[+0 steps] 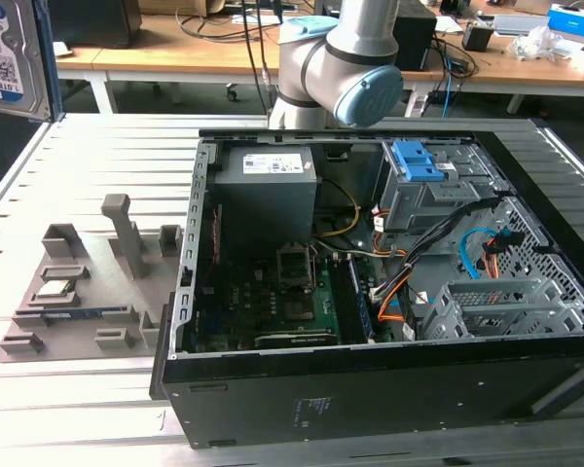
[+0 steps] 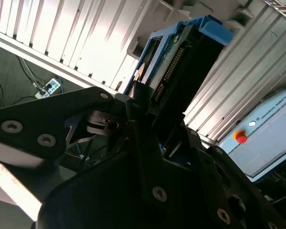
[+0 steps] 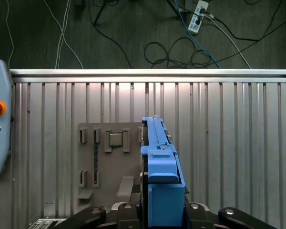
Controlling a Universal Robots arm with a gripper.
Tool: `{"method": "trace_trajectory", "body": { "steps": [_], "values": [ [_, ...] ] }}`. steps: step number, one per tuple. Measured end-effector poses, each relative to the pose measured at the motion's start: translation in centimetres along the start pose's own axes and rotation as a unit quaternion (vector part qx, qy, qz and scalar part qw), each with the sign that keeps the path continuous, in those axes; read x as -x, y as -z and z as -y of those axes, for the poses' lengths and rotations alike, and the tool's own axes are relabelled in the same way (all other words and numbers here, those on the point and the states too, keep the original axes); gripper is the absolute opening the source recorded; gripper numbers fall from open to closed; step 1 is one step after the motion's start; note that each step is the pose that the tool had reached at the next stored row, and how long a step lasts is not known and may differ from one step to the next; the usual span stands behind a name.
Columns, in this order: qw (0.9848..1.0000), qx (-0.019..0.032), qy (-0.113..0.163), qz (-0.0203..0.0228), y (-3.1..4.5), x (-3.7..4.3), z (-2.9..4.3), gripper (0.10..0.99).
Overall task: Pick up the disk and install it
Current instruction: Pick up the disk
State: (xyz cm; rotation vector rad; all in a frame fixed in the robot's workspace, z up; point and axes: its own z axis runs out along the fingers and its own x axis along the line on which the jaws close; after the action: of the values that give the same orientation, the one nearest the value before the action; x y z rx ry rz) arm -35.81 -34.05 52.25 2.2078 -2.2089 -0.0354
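One disk [image 3: 159, 167], a silver hard drive in a bright blue carrier bracket, clamped between the jaws of the gripper [image 3: 160, 210] and held clear of the ribbed aluminium table [image 3: 238, 143]. Jaws closed on the two broad faces, as in both wrist views. Blue bracket edge turned toward the first wrist camera; connector row [image 2: 169, 71] visible along the near edge in the second wrist view. Long axis of the disk directed across the gripper's pointing direction, broad faces upright, thin edge toward the table below. In the first wrist view, placed over the edge of the grey fixture plate [image 3: 102, 162], to one side of the small square processor chip [image 3: 115, 140] seated in that plate, and judged well above both. In the exterior view, labelled face of the disk [image 1: 10, 53] high in the far corner on the exterior view's left, well apart from the open computer case [image 1: 389, 282]. Drive bay with its blue latch [image 1: 419, 165] inside the case, toward the exterior view's right. Picking judged done; installing not yet done.
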Motion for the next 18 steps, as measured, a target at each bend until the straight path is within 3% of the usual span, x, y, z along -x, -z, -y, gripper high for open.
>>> {"method": "trace_trajectory", "body": {
  "steps": [8,18],
  "values": [
    [1.0000,0.0000,0.000,0.0000,1.90,0.02,-0.05,0.365],
    [1.0000,0.0000,0.000,0.0000,3.34,0.03,-0.08,0.365]
  ]
}}
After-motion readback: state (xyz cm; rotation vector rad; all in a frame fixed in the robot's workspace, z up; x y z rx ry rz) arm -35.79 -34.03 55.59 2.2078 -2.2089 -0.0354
